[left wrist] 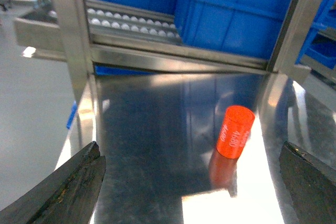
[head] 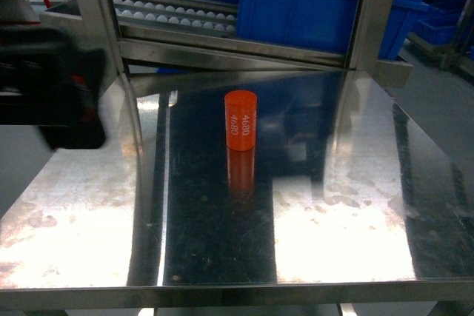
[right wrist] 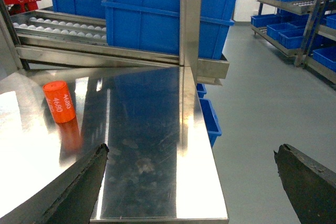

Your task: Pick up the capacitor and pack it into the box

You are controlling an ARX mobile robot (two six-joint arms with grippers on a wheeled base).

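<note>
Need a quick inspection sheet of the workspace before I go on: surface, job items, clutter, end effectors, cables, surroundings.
Surface: steel table, shiny, smudged, strong glare.
Job's things: orange capacitor upright near the table's middle, white 4680 print; blue box behind the frame on the roller rack.
Clutter: nothing seen.
End effectors: left end effector open, capacitor ahead between its fingers, untouched; right end effector open, empty, in front of the table.
Cables: nothing seen.
Surroundings: grey floor, shelves with blue bins to the right.

"4680" twice on orange capacitor (head: 241, 120)
</note>
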